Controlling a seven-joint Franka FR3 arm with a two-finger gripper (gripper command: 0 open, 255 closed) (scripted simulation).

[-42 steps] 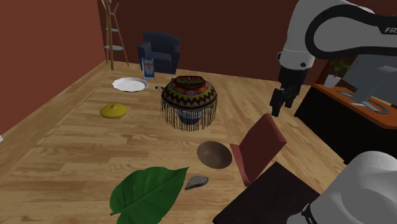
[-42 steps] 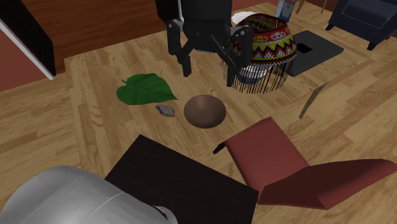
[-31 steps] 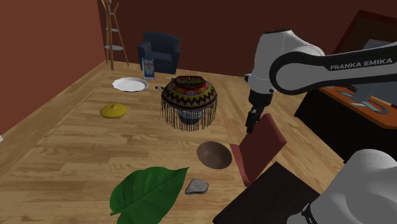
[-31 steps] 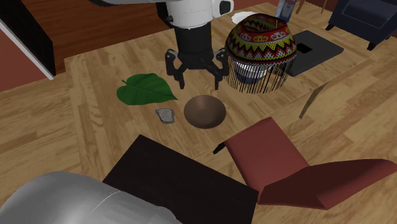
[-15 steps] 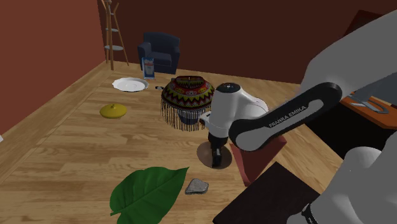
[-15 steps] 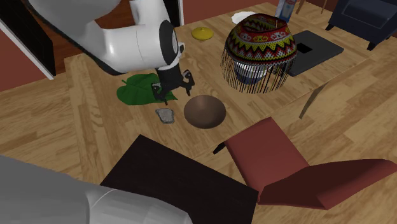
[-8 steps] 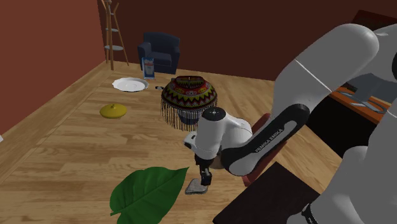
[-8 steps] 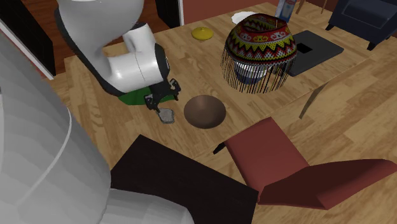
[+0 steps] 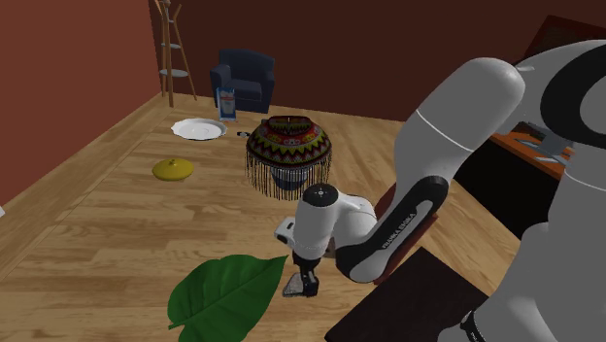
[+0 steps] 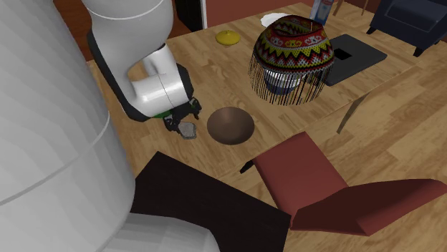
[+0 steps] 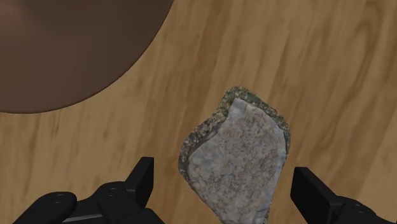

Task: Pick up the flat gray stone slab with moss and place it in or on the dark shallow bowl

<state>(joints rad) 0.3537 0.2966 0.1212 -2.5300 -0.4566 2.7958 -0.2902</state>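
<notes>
The gripper points down over the wooden tabletop with its two black fingers spread wide apart, closed on nothing. The flat gray stone slab lies on the wood between them; its edge is rimmed with greenish-brown moss, and bare wood shows between the stone and each finger, so neither touches it. In the shoulder view the gripper hangs low over the slab, which sits just beside the tip of a large green leaf lying flat on the table. The dark brown shallow bowl rests near the slab but apart from it, with a strip of wood between the two; in the second exterior view the bowl is to the right of the slab. Beyond the bowl stands a domed, brightly patterned shade with a black fringe. Farther off on the table lie a small yellow lid-like thing and a white plate. A red chair stands at the table's near side in the second exterior view, and a dark blue armchair sits against the reddish-brown wall.
</notes>
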